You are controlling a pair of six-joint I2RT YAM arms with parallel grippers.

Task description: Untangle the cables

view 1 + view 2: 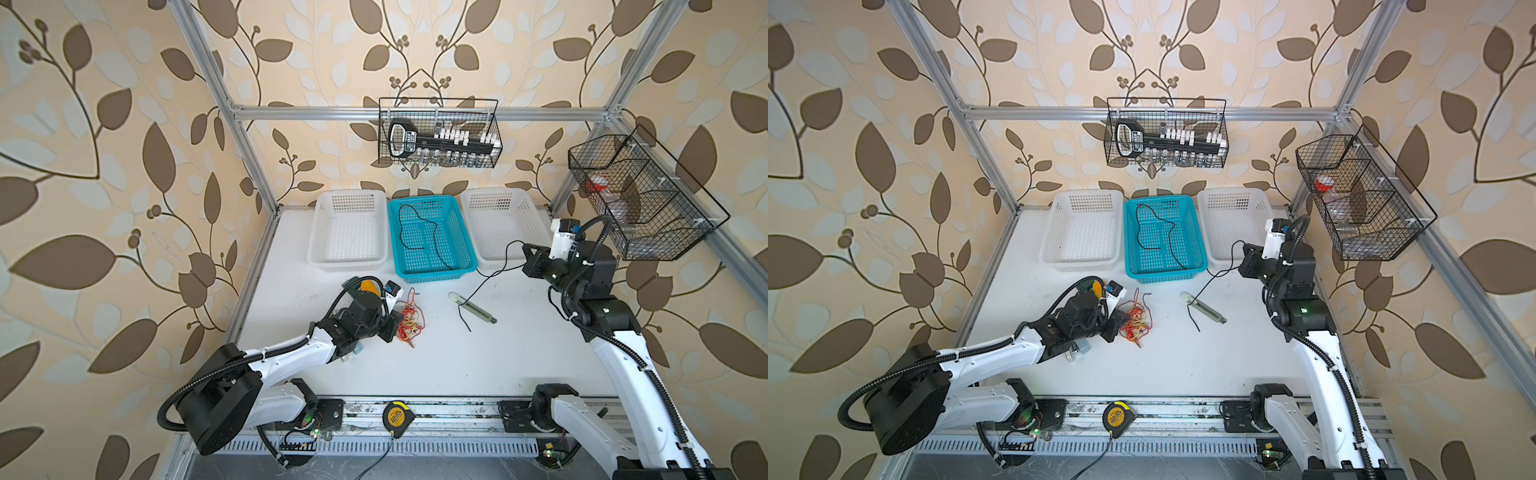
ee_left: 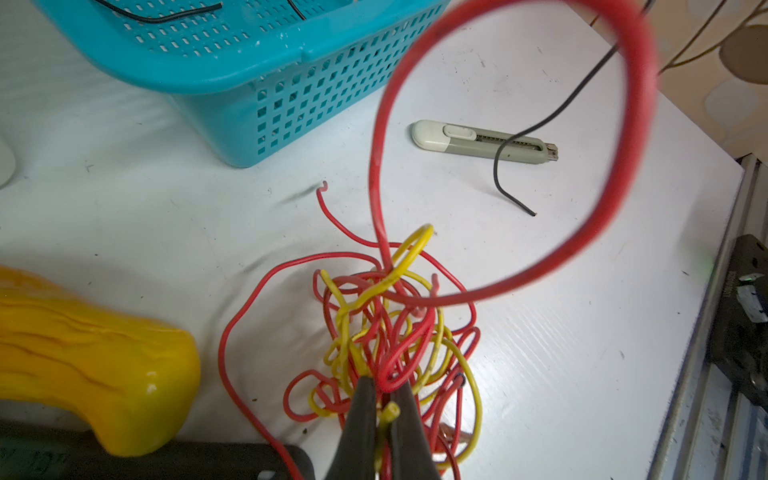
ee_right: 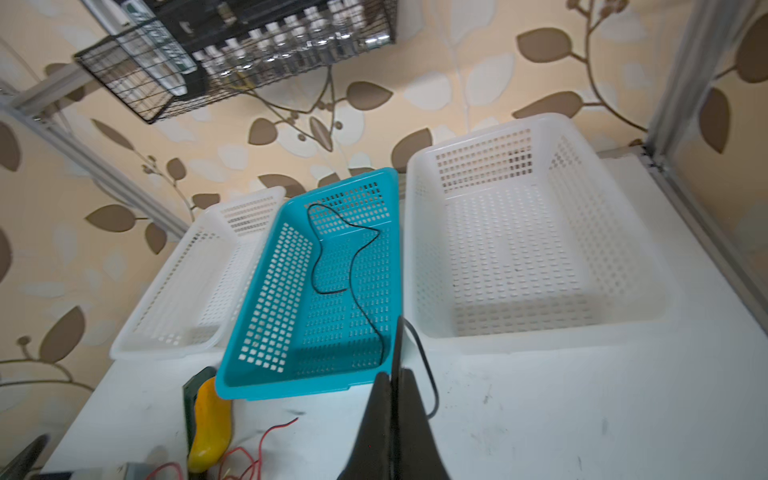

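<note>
One yellow tape measure (image 1: 395, 417) is sitting at the near rail, its label coming out too small to read. Mid-table, the left gripper (image 2: 382, 386) is pinching the red-and-yellow cable tangle (image 1: 409, 322), with bare tabletop (image 1: 457, 365) lying open around it. Farther right, the right gripper (image 3: 394, 374) is clamping a black cable (image 2: 495, 168) that's trailing over a utility knife (image 1: 473, 308). A second black cable (image 3: 351, 274) is lying in the blue basket (image 1: 432, 275) at the far edge.

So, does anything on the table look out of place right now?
A utility knife lies on the table beside the red-and-yellow tangle, with the black cable from the shut right gripper draped across it. A cutter among wires looks odd and might snag.
</note>
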